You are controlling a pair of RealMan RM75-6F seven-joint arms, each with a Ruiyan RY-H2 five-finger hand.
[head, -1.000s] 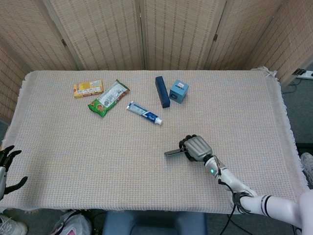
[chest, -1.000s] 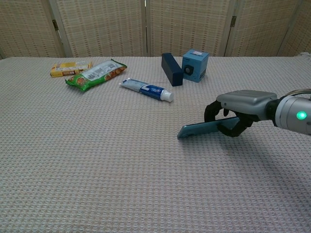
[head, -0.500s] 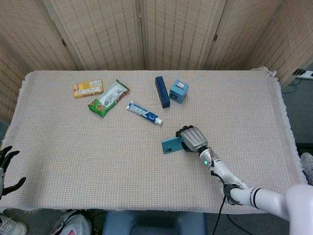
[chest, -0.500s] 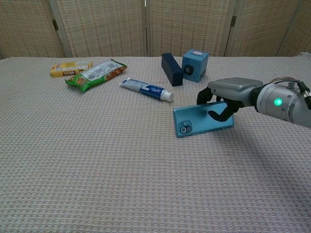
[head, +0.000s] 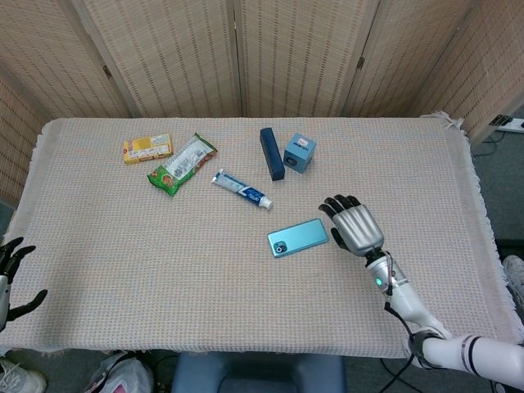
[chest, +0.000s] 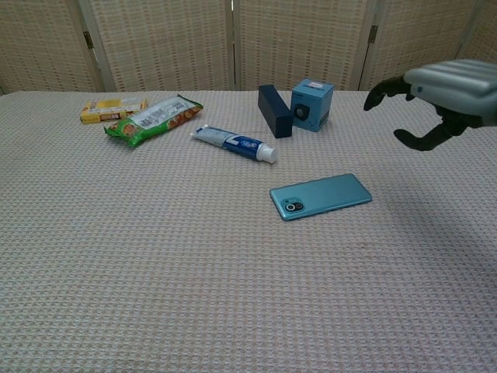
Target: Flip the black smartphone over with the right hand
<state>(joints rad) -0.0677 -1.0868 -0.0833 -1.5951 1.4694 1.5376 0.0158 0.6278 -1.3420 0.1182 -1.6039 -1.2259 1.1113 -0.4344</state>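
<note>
The smartphone point(head: 297, 237) lies flat on the table cloth point(head: 123, 246) with its blue back and camera up, near the middle, so the flip looks done, and the right hand point(head: 354, 226) hovers just right of it, fingers spread, holding nothing.

yellow pack point(head: 148, 148) | green snack bag point(head: 182, 164) | toothpaste point(head: 242, 190) | dk-blue box point(head: 272, 153) | blue cube box point(head: 300, 153)

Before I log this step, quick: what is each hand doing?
Left hand: open, holding nothing, at the table's edge.
Right hand: open, clear of the smartphone.
</note>
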